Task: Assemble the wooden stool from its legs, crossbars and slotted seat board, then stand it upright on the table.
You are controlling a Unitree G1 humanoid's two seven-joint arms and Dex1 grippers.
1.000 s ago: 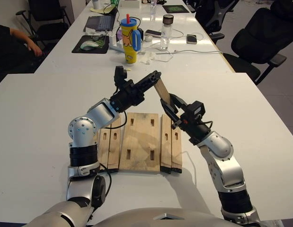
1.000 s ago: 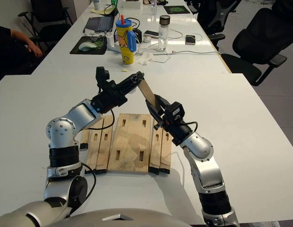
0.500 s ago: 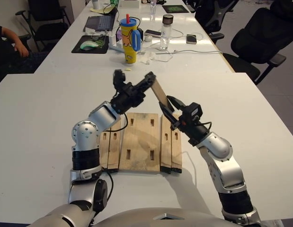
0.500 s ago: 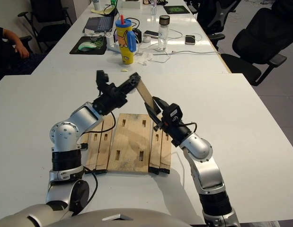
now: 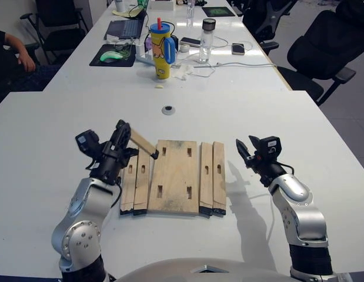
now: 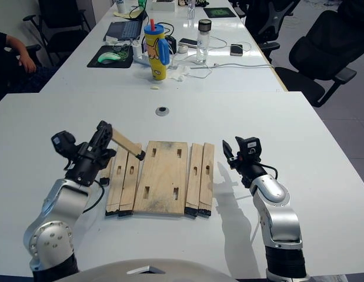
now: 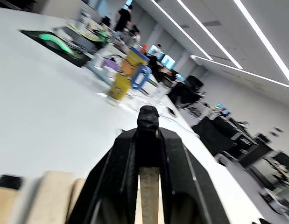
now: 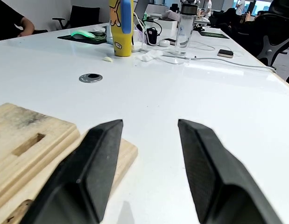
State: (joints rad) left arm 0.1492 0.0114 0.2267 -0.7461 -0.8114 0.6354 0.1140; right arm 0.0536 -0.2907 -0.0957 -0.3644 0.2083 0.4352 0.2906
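Observation:
The slotted seat board (image 5: pixel 176 173) lies flat on the white table (image 5: pixel 299 117), with two wooden slats (image 5: pixel 136 176) against its left side and two more (image 5: pixel 211 176) against its right. My left gripper (image 5: pixel 123 136) is just above the left slats, shut on a short wooden bar (image 5: pixel 143 144) that points at the board's far left corner. In the left wrist view the bar (image 7: pixel 150 191) sits clamped between the fingers (image 7: pixel 121 158). My right gripper (image 5: pixel 245 147) hovers right of the right slats, open and holding nothing. The right wrist view has its fingers (image 8: pixel 95 163) spread beside a slat (image 8: pixel 123 156).
A round cable grommet (image 5: pixel 167 110) sits in the table beyond the board. On the far table stand a yellow cup (image 5: pixel 161 50), a bottle (image 5: pixel 206 38), a laptop (image 5: pixel 124 26) and a mouse pad (image 5: pixel 113 56). Office chairs (image 5: pixel 329 53) stand to the right.
Both grippers held the bar above the board's far edge. The right one has let go and drawn back right; the left arm swung the bar down and left, over the left slats.

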